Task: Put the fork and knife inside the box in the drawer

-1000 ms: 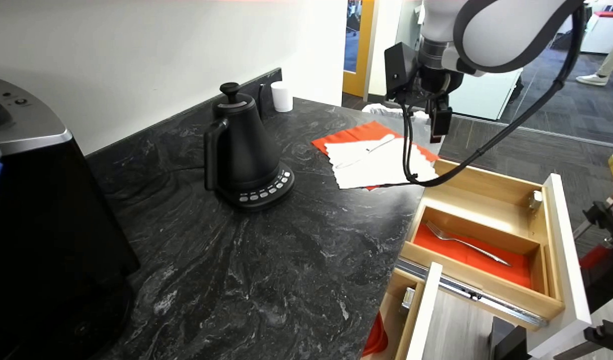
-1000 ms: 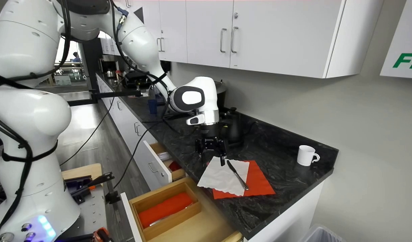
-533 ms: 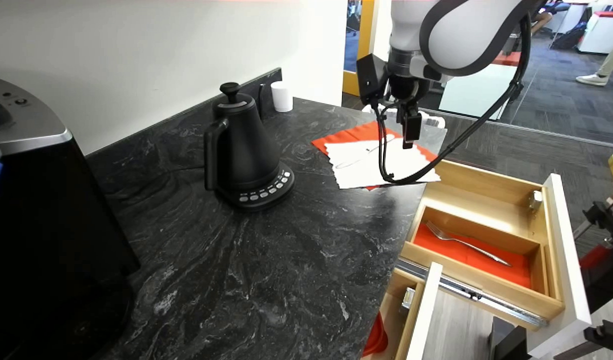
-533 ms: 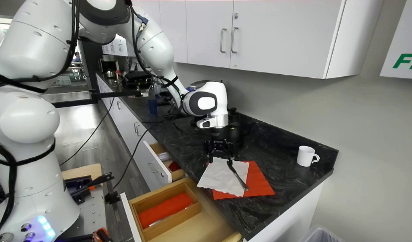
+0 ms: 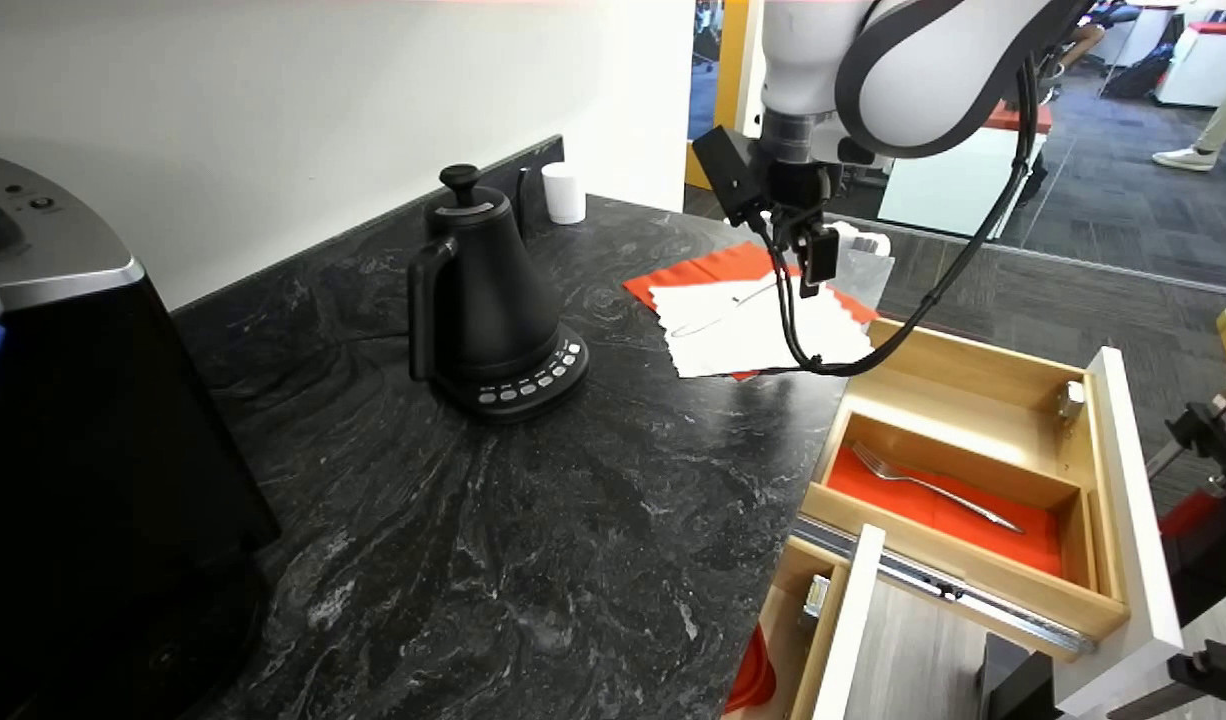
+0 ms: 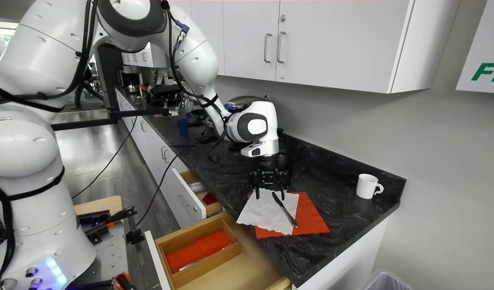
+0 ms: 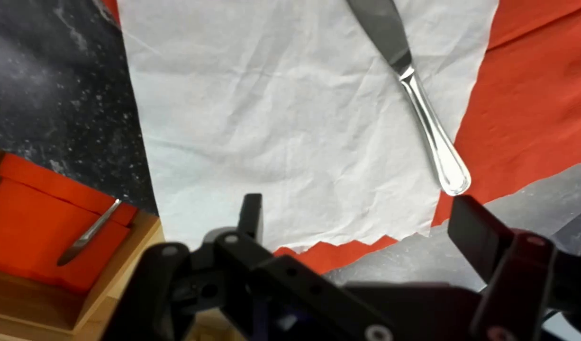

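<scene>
One gripper (image 7: pixel 357 213), jaws wide; one knife (image 7: pixel 408 76) on one white sheet (image 7: pixel 290 118); one fork (image 5: pixel 963 502) in one box (image 5: pixel 973 467)

Pale-wood, white-fronted drawer (image 5: pixel 1138 500) stood open, metal slide rail showing. Rectangular light-wood box (image 5: pixel 983 470) sat upright in it. Slim silvery metal fork (image 5: pixel 958 500) lay slanted in the box on its red-orange bottom, tines away from the drawer's front, handle toward it. Slim silvery metal knife (image 7: pixel 416 94) lay flat, blade on the crinkled white sheet (image 7: pixel 271 118), handle end past that edge, over the red-orange sheet (image 7: pixel 532 109) beneath.
</scene>
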